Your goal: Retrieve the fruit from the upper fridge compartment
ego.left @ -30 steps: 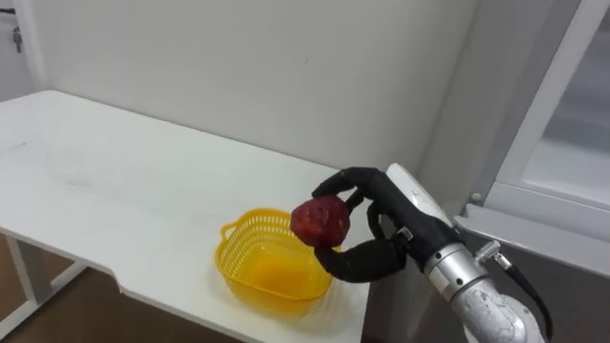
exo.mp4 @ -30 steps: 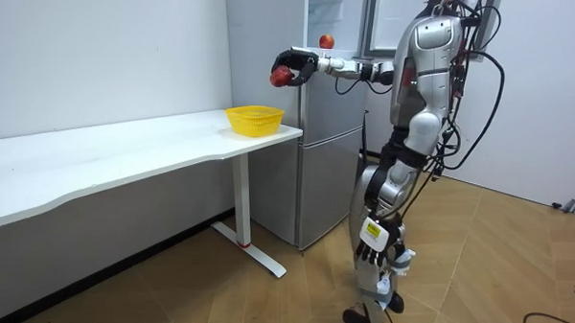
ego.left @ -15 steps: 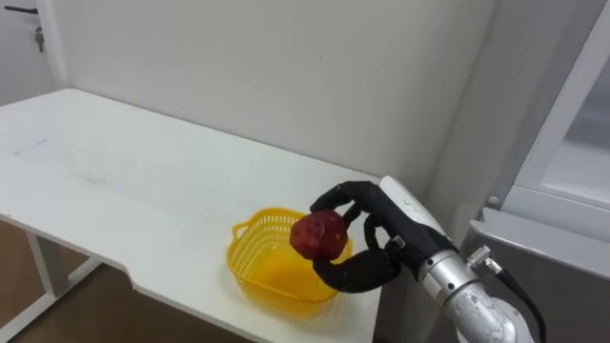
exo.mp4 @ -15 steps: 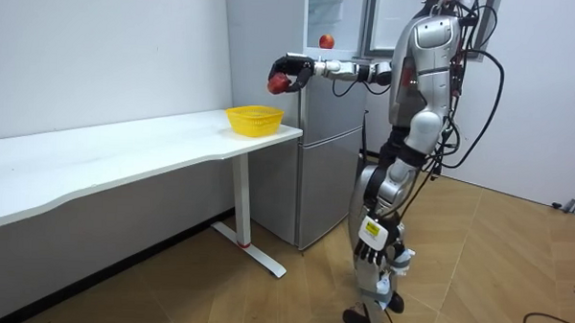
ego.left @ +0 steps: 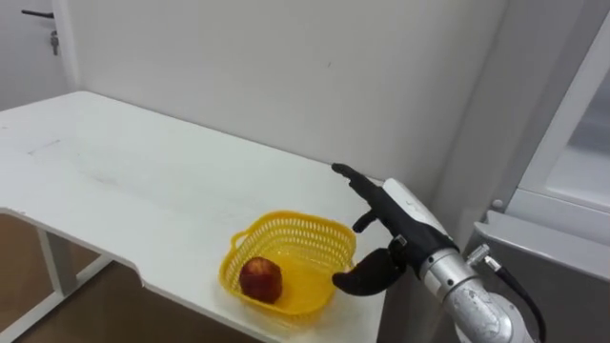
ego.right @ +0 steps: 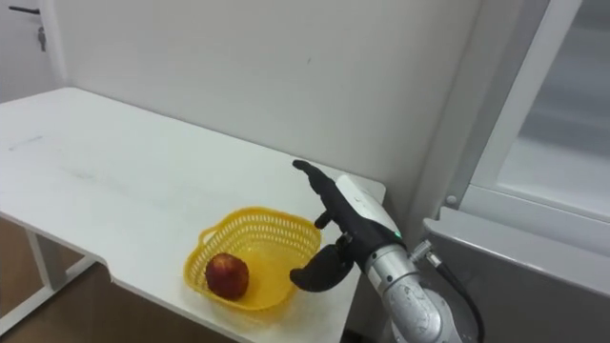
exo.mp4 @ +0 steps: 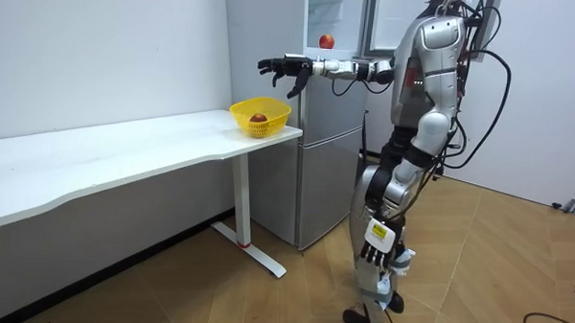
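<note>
A red apple (ego.left: 260,279) lies in the yellow basket (ego.left: 319,235) near the table's end by the fridge; the same apple (ego.right: 228,274) sits at the front left of the basket (ego.right: 286,234). My right hand (ego.left: 389,210) hovers above the basket's right side, open, fingers stretched out and empty. In the room view that right hand (exo.mp4: 279,66) is held out above the basket (exo.mp4: 261,116) with the apple (exo.mp4: 258,118) inside. A second red fruit (exo.mp4: 325,40) rests in the open upper fridge.
The long white table (ego.left: 114,171) runs off to the left along the wall. The grey fridge (exo.mp4: 317,134) stands right beside the table's end, its upper door (ego.left: 562,114) swung open at the right. I stand on the wooden floor in front of the fridge.
My right hand has opened and let go of the apple, which has dropped into the yellow basket. The head camera has shifted slightly.
</note>
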You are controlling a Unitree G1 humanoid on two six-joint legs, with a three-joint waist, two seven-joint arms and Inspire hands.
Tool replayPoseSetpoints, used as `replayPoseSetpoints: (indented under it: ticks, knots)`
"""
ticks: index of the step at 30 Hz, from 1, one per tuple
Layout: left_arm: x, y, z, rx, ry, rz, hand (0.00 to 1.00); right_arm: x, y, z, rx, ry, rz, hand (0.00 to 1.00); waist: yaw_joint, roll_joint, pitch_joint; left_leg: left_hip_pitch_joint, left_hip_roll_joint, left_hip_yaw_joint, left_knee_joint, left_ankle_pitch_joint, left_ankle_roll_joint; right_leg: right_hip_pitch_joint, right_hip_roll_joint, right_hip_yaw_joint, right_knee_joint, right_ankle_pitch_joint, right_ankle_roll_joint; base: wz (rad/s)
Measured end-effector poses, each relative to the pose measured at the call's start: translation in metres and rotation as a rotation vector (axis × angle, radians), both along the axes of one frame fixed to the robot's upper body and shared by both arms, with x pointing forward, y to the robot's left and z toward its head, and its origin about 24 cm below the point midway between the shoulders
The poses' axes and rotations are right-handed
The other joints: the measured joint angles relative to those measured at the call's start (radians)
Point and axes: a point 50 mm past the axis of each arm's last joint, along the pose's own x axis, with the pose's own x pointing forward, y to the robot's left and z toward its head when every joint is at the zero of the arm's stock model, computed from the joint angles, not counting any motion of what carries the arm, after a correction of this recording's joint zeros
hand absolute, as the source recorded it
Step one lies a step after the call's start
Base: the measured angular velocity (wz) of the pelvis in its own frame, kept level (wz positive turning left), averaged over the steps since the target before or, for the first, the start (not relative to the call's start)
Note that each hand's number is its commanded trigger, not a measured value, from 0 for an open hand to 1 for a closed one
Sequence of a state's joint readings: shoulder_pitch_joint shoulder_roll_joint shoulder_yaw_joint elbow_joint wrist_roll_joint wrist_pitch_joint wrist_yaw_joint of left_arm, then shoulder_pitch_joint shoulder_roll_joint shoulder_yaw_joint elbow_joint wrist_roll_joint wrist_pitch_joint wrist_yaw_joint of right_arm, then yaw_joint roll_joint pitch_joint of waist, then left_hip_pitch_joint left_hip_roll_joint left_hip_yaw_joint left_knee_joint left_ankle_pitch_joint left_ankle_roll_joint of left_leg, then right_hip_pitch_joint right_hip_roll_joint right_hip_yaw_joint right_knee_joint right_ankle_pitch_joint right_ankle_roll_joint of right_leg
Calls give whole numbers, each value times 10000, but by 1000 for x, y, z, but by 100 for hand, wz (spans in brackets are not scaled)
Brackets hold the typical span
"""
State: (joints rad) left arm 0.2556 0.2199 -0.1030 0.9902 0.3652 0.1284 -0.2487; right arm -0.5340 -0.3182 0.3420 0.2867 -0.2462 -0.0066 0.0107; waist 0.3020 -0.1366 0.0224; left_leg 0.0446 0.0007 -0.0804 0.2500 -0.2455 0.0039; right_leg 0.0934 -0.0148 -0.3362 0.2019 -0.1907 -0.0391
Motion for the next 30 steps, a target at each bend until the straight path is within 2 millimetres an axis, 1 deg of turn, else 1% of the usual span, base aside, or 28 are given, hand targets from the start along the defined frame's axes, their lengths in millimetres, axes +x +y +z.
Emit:
replayPoseSetpoints:
  ticks: [4,9,10,14,19,20,22,24,26,27,28,29,30]
  knots:
    - [0,0,0,27,20,13,0,0,0,0,-81,2,-38,0,17,0,-3,6,-10,-32,2,1,0,15,19,-20,-1,-1,2,1]
    - [-1,0,0,45,29,33,0,0,-1,0,-280,-151,-143,0,19,13,-30,11,-27,-56,47,5,6,30,22,-97,-1,-1,2,1]
    - [-1,-1,0,30,39,39,0,0,-1,0,-262,-180,-175,0,19,11,-60,11,-34,-68,47,7,10,35,13,-125,-1,-2,3,4]
    - [-3,-3,-1,-32,72,71,0,1,-2,3,-173,-300,-273,0,9,57,-84,23,-57,-86,57,14,22,53,-11,-153,-1,-25,43,2]
    - [-3,-2,-1,-7,60,62,0,0,-3,5,43,-501,-353,0,-41,83,-75,204,-62,-71,72,20,28,231,-43,-220,-13,-30,50,2]
    - [-2,-2,-1,-10,13,44,0,0,-2,8,154,-683,-335,0,-57,129,-48,213,-61,-63,71,20,28,268,-80,-220,-19,-31,52,0]
    - [1,-2,0,-39,-116,5,0,-1,-1,15,379,-1061,-260,0,-191,145,-42,203,-63,-59,76,19,29,275,-80,-228,-20,-31,53,0]
    - [3,-3,0,-92,-233,-36,0,-5,0,32,924,-1769,-96,0,-325,217,-27,197,-71,-40,20,19,30,276,-54,-219,-19,-31,53,0]
    - [3,-3,0,-125,-285,-55,0,-9,1,45,1592,-2300,57,0,-504,281,-44,220,-76,-35,5,20,32,292,-36,-211,-15,-31,53,0]
    - [3,-3,0,-134,-278,-54,0,-10,1,48,1804,-2445,118,0,-537,311,-48,259,-73,-6,-4,21,33,311,-36,-192,-11,-31,53,-9]
    - [2,-4,0,-146,-250,-44,0,-12,1,52,2164,-2627,226,0,-581,394,-50,379,-70,37,-59,23,37,384,-33,-141,-6,-31,53,-12]
    - [2,-4,-1,-139,-242,-41,0,-15,1,57,2389,-2837,281,0,-630,435,-137,386,-69,70,-101,33,46,339,-38,-117,0,-32,53,-17]
    - [1,-4,-1,-113,-253,-40,0,-19,3,65,2549,-3221,389,0,-701,484,-164,406,-63,139,-143,53,47,302,-32,-47,-2,-31,53,-14]
